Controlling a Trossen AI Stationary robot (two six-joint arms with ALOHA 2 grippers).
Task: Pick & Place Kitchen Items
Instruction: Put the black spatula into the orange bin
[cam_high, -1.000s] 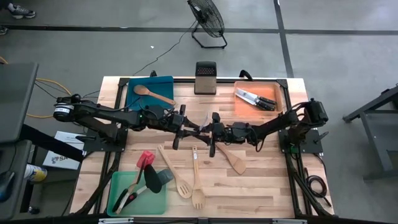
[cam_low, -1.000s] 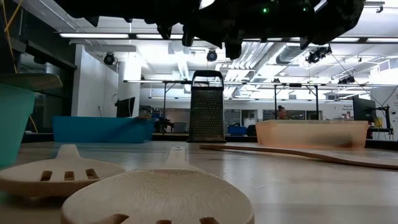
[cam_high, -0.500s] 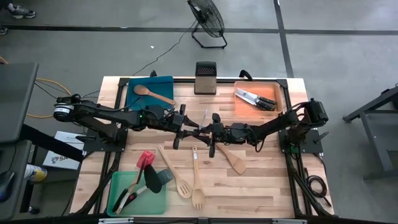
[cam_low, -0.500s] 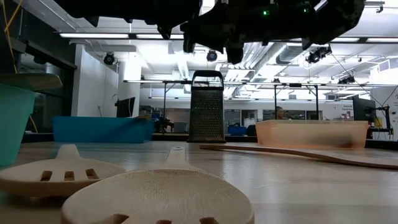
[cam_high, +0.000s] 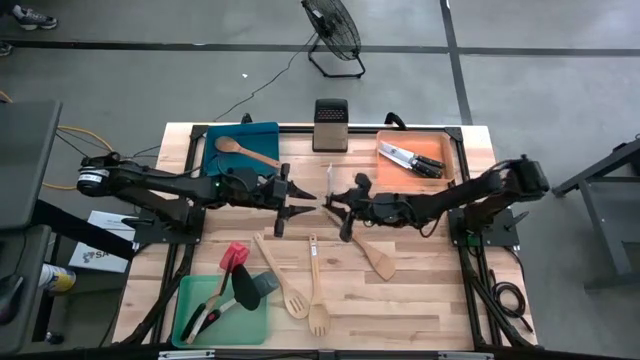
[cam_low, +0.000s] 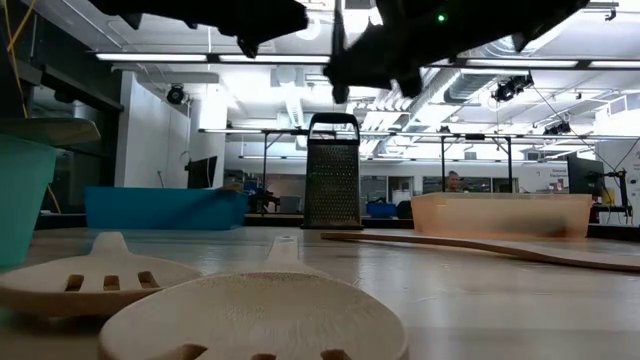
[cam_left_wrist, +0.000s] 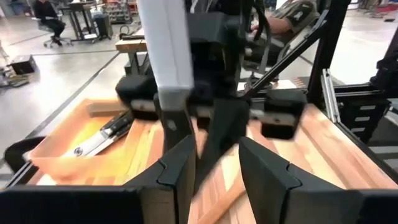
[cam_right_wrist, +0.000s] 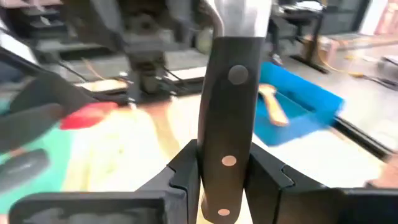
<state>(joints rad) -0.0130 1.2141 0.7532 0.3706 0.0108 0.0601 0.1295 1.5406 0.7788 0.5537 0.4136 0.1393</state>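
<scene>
My right gripper (cam_high: 343, 206) is over the table's middle, shut on a black-handled steel knife (cam_right_wrist: 227, 93) whose thin blade (cam_high: 329, 182) points toward the far edge. My left gripper (cam_high: 284, 204) faces it from the left, open and empty; in its wrist view the fingers (cam_left_wrist: 181, 163) stand short of the knife (cam_left_wrist: 166, 56). Wooden spatulas and forks (cam_high: 288, 280) lie flat on the table near the front. A red spatula (cam_high: 234, 255) lies by the green tray (cam_high: 190, 300). My right gripper pinches the knife's black riveted handle (cam_right_wrist: 225, 146) between its two fingers. The fingers come level from the table's right and lie across the knife. The knife is lifted clear of the table, its blade reaching past the fingers toward the far edge.
A blue tray (cam_high: 262, 135) with a wooden spoon stands at the far left, an orange tray (cam_high: 440, 150) with knives at the far right, and an upright grater (cam_high: 330, 125) between them. The green tray holds black and grey utensils. A wooden spatula (cam_high: 376, 259) lies below the right gripper.
The two grippers, close together over the table's middle, have drawn apart: my left gripper has barely moved, and my right arm has swung and turned at the wrist. The knife stays with the right gripper.
</scene>
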